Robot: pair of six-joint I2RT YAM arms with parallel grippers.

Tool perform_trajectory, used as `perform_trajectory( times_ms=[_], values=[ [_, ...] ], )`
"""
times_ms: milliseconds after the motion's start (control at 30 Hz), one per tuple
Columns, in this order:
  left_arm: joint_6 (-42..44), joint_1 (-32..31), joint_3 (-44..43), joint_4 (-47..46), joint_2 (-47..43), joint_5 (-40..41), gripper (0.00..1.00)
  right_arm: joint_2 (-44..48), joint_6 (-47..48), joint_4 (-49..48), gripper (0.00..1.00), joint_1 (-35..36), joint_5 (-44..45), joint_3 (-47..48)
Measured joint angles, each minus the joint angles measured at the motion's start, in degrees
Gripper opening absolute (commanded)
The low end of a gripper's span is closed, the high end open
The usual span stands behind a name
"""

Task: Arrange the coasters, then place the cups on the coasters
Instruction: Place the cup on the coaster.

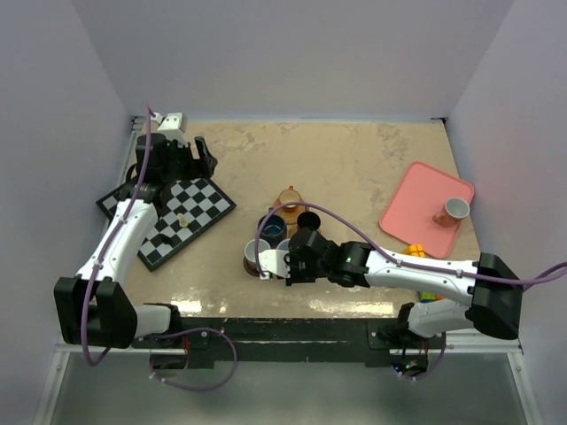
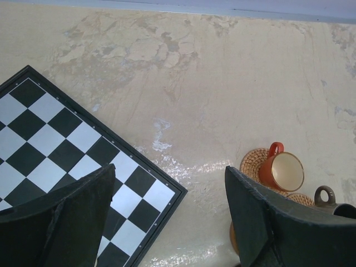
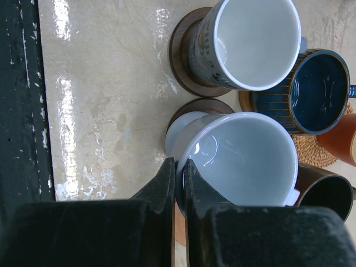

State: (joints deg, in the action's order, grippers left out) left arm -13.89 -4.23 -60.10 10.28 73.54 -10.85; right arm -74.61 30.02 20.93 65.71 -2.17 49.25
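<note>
Pinching the pale cup [image 3: 239, 161] by its rim with the right gripper [image 3: 179, 167], fingers [image 3: 167, 183] squeezed narrow on the thin wall, right over the near dark coaster [image 3: 200, 105]. Can't tell contact with the disc from any view. Lower straight down, keep the cup level, centre the foot on the disc before letting go. Open only slightly, then lift straight up to avoid dragging the rim. No sideways swing: patterned white cup [image 3: 250, 39] just beside on the second dark coaster [image 3: 179, 50], blue cup [image 3: 320, 92] just beside on the other flank. No job here for the left gripper [image 2: 169, 169]: fingers spread wide, holding nothing, hanging over the chessboard [image 2: 50, 144] corner, well apart from the cluster. Right wrist view only: the rim pinch and the overlap of cup on coaster, both hidden under the arm from above. Top view only: one more cup, the tray cup [image 1: 456, 209], on the pink tray [image 1: 416, 199], well apart from the rest, probably next. Left wrist view: orange cup [image 2: 283, 171] sitting on a woven coaster [image 2: 251, 161], black cup [image 2: 342, 210] just beside.
</note>
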Motion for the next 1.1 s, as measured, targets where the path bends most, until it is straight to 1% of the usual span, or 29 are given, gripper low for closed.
perform_trajectory(
  times_ms=[1100],
  values=[
    [0.0,0.0,0.02,-0.33,0.11,-1.22,0.84,-1.42,0.68,-2.67,0.0,-0.02,1.64,-0.83]
  ],
)
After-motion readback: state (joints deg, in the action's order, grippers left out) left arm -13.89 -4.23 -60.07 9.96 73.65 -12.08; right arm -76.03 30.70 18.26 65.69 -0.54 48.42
